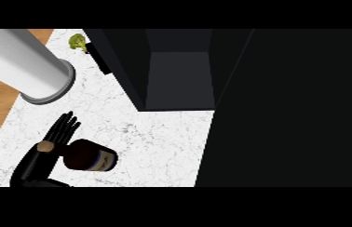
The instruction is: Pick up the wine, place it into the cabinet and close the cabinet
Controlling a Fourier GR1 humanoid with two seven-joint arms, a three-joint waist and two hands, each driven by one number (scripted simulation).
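The wine bottle (91, 157) is dark, with a pale label and a tan cork, and stands on the white marble counter (158, 142) at the lower left. My left hand (58, 134) is right beside the bottle's neck on its left, fingers straight and pointing up the view, not curled round the bottle. The black cabinet (179, 75) stands at the back of the counter with its dark inside showing. Its door (282, 110) is swung open and fills the right side of the view. My right hand does not show.
A large grey-white cylinder (34, 68) reaches in from the upper left, its ringed end over the counter. A small green broccoli (77, 42) lies at the back left beside the cabinet. The counter's wooden edge (7, 98) runs along the far left.
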